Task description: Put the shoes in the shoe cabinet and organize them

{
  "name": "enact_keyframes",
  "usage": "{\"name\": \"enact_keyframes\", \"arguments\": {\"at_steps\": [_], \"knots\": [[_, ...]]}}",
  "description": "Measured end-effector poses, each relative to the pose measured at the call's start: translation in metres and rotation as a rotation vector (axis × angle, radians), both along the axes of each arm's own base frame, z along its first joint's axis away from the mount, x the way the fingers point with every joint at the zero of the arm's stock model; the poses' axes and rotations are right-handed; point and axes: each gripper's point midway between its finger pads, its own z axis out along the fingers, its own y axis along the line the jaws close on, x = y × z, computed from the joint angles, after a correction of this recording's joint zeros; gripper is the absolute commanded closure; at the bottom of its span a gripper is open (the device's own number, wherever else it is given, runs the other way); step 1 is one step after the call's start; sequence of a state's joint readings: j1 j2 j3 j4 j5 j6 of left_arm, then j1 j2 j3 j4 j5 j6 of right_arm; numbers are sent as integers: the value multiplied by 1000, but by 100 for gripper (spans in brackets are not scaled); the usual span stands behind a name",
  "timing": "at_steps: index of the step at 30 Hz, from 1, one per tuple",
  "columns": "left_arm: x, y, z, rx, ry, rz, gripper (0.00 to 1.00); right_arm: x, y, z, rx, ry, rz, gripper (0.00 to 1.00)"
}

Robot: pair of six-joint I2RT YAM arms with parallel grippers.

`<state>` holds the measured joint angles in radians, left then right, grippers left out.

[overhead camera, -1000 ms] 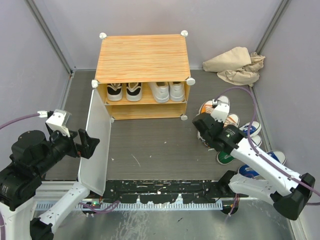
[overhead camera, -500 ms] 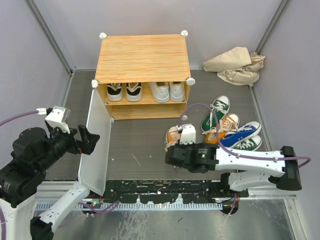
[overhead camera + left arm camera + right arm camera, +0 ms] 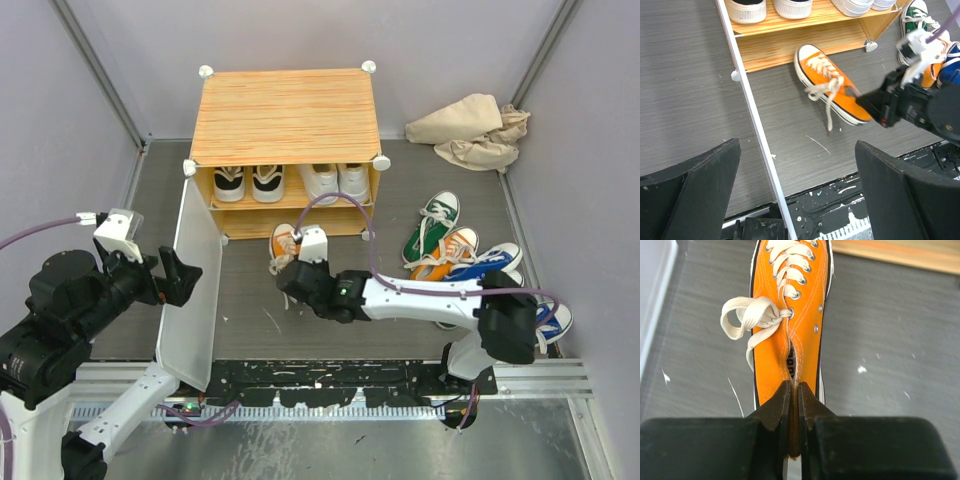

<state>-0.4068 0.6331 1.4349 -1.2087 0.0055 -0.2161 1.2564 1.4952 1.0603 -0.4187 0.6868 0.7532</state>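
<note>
- Right end effector (image 3: 794,405) closed on heel of orange shoe (image 3: 790,315); fingers pinch the heel rim, almost touching each other.
- Orange shoe sits just near of cabinet (image 3: 285,115), in front of lower shelf, toe pointing far; lace loop hangs off to the left.
- Can't tell if its sole touches counter (image 3: 245,300).
- Left end effector (image 3: 797,195) open wide, at left of scene; edge of door (image 3: 752,115) runs btw its fingers, contact can't tell.
- Door stands open, angled toward near from cabinet's left front corner.
- Upper shelf: b&w pair (image 3: 248,183) on left, white pair (image 3: 337,182) on right.
- Right of cabinet, on counter: green shoe (image 3: 432,225), 2nd orange shoe (image 3: 450,250) & blue shoe (image 3: 485,262) bunched together, well apart from the gripped one.
</note>
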Motion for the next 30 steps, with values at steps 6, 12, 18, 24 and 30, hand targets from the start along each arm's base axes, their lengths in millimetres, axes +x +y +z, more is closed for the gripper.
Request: {"name": "enact_keyframes", "arguments": {"at_steps": [6, 12, 18, 24, 30], "knots": [[0, -2, -1, -1, 2, -11, 2, 48, 41, -1, 37, -27, 10, 99], [3, -5, -10, 18, 16, -29, 2, 88, 78, -13, 52, -59, 25, 99], [3, -4, -13, 24, 11, -33, 2, 119, 110, -39, 19, -129, 38, 99], [-3, -3, -11, 17, -13, -38, 2, 151, 141, -33, 21, -242, 13, 99], [-3, -3, -17, 21, -2, -43, 2, 181, 153, -31, 19, -306, -48, 99]]}}
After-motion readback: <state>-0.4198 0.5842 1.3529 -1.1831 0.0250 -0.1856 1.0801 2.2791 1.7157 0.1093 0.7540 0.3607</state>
